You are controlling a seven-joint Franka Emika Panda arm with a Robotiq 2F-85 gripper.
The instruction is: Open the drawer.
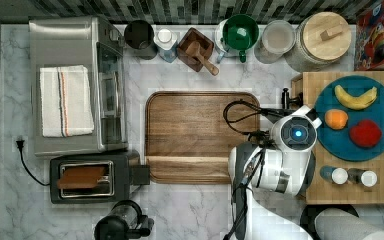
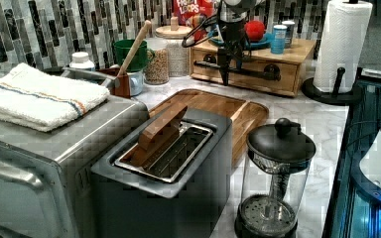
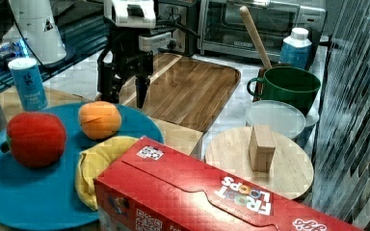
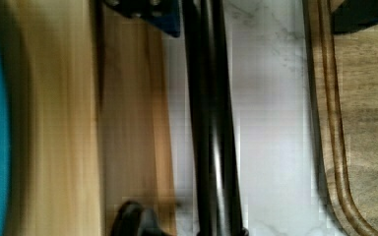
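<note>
In the left view, a toaster and a glass coffee press stand nearest, with a brown cutting board on the marble counter behind them. Farther back, against the tiled wall, sits the drawer, a light wooden box with a black bar handle across its front; it looks closed or nearly so. The gripper hangs right at that handle. In the wrist view its fingers stand apart, one on each side of the bar, not clamped on it. On top of the box rests a blue plate with fruit.
</note>
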